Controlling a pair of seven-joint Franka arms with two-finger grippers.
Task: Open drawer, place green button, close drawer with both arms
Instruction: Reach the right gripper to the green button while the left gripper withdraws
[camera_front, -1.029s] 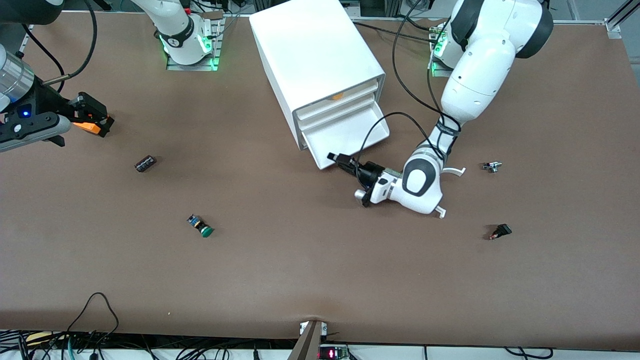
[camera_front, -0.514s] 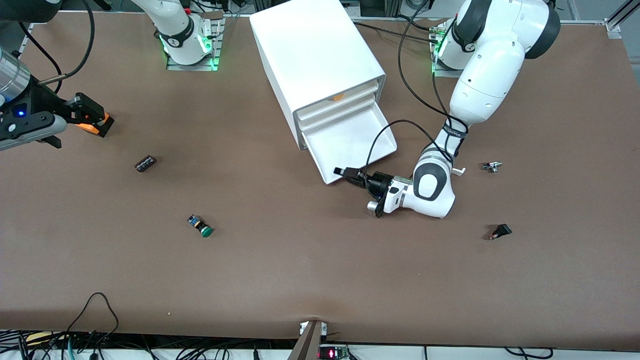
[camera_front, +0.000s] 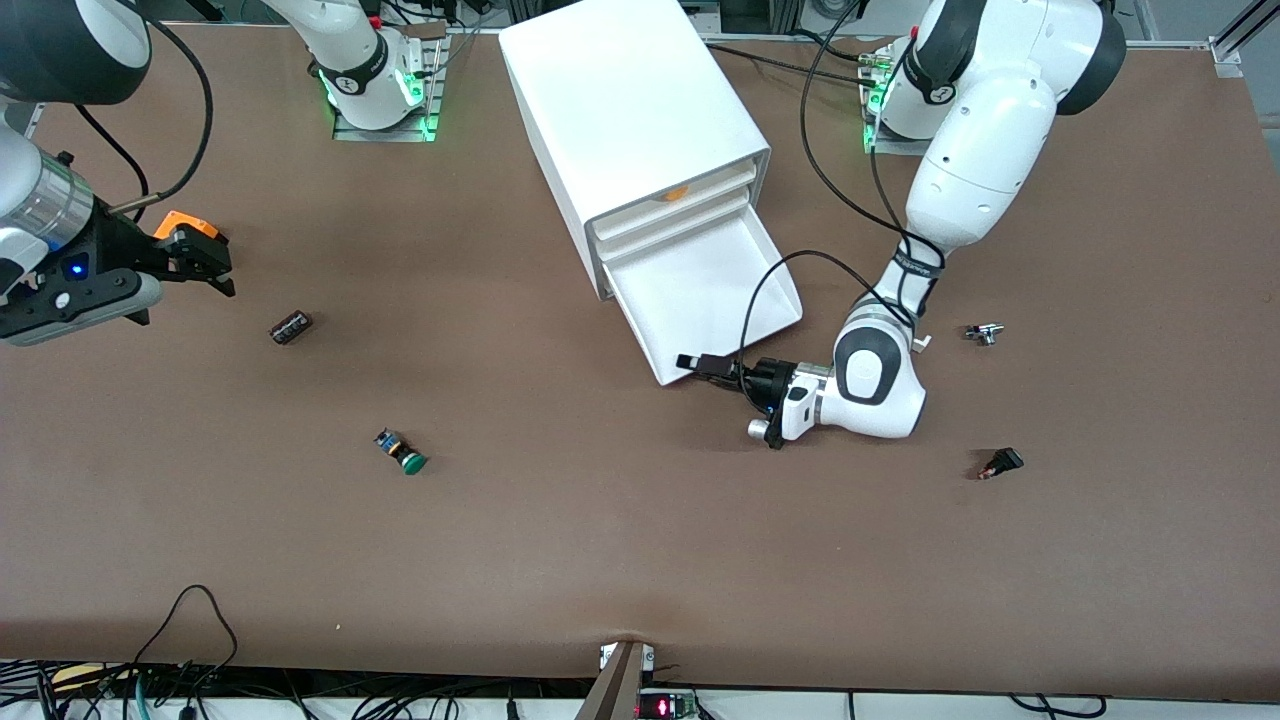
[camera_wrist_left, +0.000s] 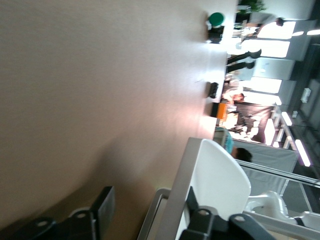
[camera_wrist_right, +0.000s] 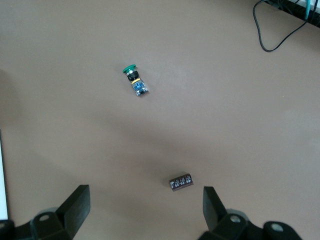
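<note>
Button (camera_front: 402, 453) handling was the question at this moment: the small push button lay on its side on the bare brown table (camera_front: 600, 540), toward the right arm's end and nearer the front camera than the cabinet (camera_front: 632, 140). Its green cap pointed toward the camera and its black-and-blue body away. It looked light, rigid and round, so I judged it likely to roll or skid if nudged from one side. The safest hold seemed to be across the cylindrical body just beneath the cap, with the fingers closing square to its axis.

The drawer (camera_front: 715, 290), lowest of three, stood pulled well out of the cabinet, its white tray empty. The left gripper (camera_front: 700, 362) sat low at the drawer's front edge, and the left wrist view showed one black finger (camera_wrist_left: 104, 207) outside the front lip and the other inside, straddling it; whether the jaws pinched the lip I could not tell. The thin plastic drawer probably slid easily and could skew if pulled off-centre.

The right gripper (camera_front: 205, 262) hung over the table at the right arm's end, jaws spread wide and empty, with the button and a small dark component (camera_front: 290, 327) below in its wrist view.

A small black switch (camera_front: 1001, 463) and a little metal part (camera_front: 985, 333) lay toward the left arm's end.
</note>
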